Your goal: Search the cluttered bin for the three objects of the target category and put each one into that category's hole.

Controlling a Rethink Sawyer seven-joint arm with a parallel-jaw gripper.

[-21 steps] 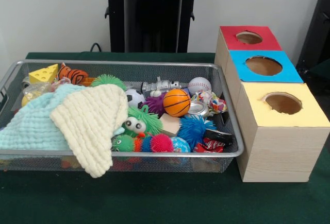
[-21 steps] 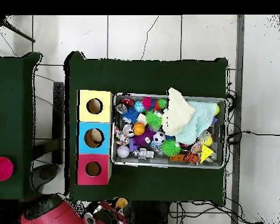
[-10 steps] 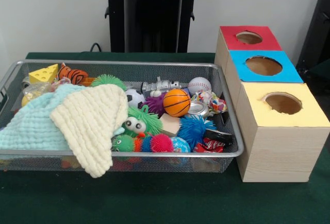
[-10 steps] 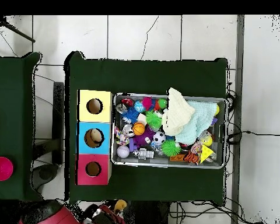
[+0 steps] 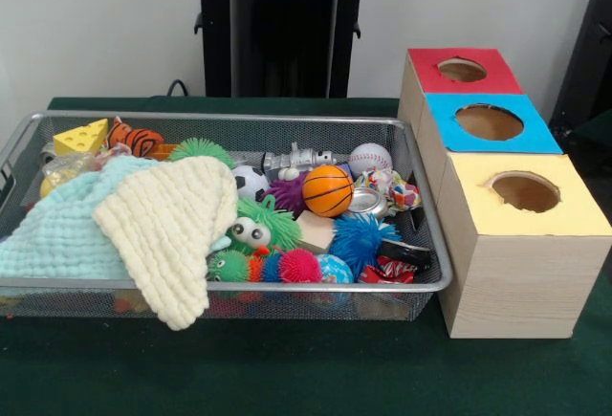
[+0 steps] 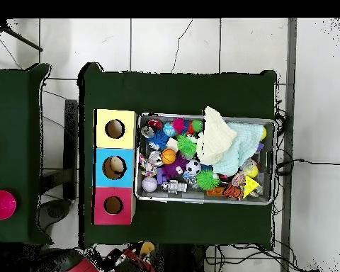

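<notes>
The wire bin (image 5: 229,118) (image 6: 205,201) holds a jumble of toys. An orange basketball (image 5: 328,190) (image 6: 168,156) lies near its middle, with a white baseball (image 5: 369,159) (image 6: 149,184) and a small soccer ball (image 5: 251,182) (image 6: 193,167) close by. Beside the bin stand three boxes with round holes: red (image 5: 463,70) (image 6: 113,205), blue (image 5: 490,121) (image 6: 113,167) and yellow (image 5: 524,191) (image 6: 115,129). Something pale lies inside the blue hole in the overhead view. My gripper (image 6: 134,256) is drawn back off the table by the robot's base, far from the bin.
A cream cloth (image 5: 172,225) and a mint cloth (image 5: 57,229) cover the bin's one end. Spiky balls (image 5: 359,239), a yellow cheese wedge (image 5: 81,137), a tiger toy (image 5: 134,138) and a toy robot (image 5: 296,160) crowd the rest. A second table carries a pink disc (image 6: 1,204).
The red arm has drawn further back: it has almost left the front view's top corner, and it shows less at the overhead view's bottom edge. Nothing in the bin moved.
</notes>
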